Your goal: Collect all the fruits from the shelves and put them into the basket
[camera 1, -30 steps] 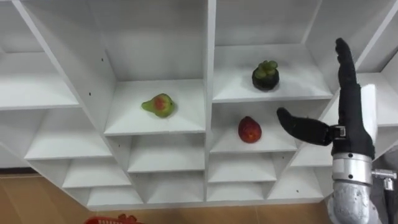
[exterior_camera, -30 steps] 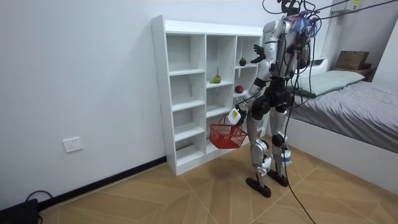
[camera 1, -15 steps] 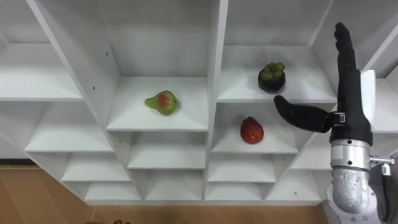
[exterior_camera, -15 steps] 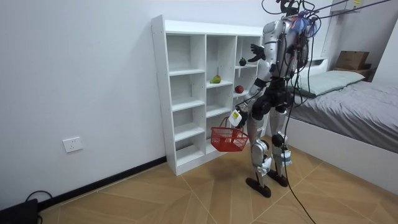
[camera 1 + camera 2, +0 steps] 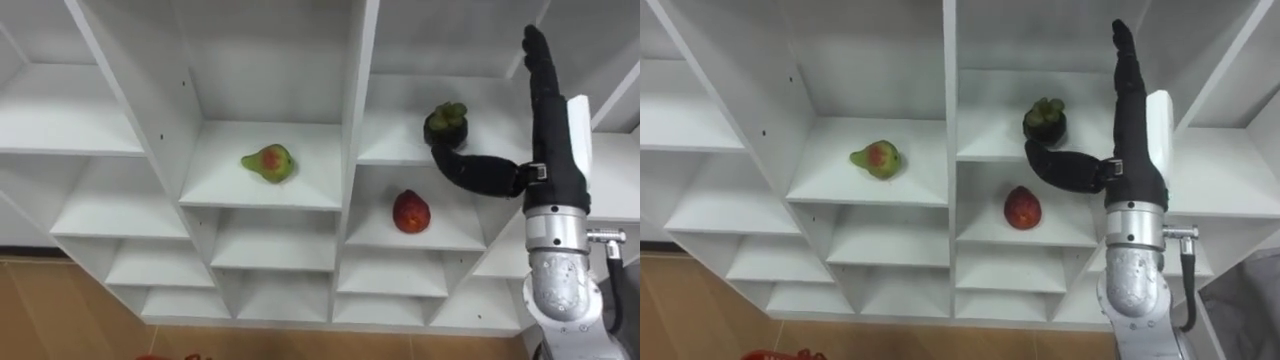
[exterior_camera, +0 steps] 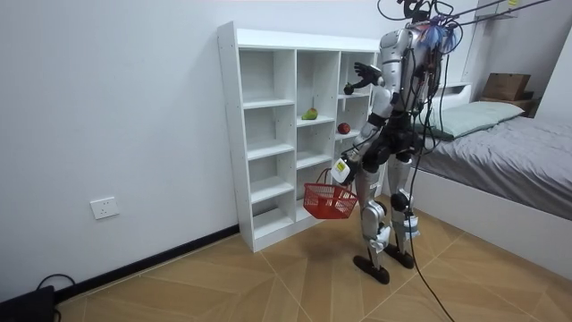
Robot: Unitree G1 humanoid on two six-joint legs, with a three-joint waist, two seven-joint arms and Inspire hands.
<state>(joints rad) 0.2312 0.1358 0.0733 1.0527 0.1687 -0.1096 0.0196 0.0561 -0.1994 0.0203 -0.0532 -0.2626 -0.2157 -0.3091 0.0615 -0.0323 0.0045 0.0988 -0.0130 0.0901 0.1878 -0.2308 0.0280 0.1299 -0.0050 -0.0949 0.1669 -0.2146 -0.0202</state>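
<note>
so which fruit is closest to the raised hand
The dark, green-capped mangosteen: the thumb of the right hand sits just below it; the red fruit is a shelf lower, the pear a column left.

I was driving the robot in what looked like a bedroom of a home. On the room view's right stood a bed (image 6: 514, 148) with a grey cover and a pale pillow (image 6: 474, 114) at its head, and a cardboard box (image 6: 506, 86) sat behind that. Against the plain white wall (image 6: 116, 107) stood a white closet (image 6: 229, 134) of open cubbyholes. The floor (image 6: 268, 286) was wood laid in a herringbone pattern. A dark skirting board (image 6: 152, 261) ran along the foot of the wall, and a wall socket (image 6: 104, 207) sat low down above it.
</note>
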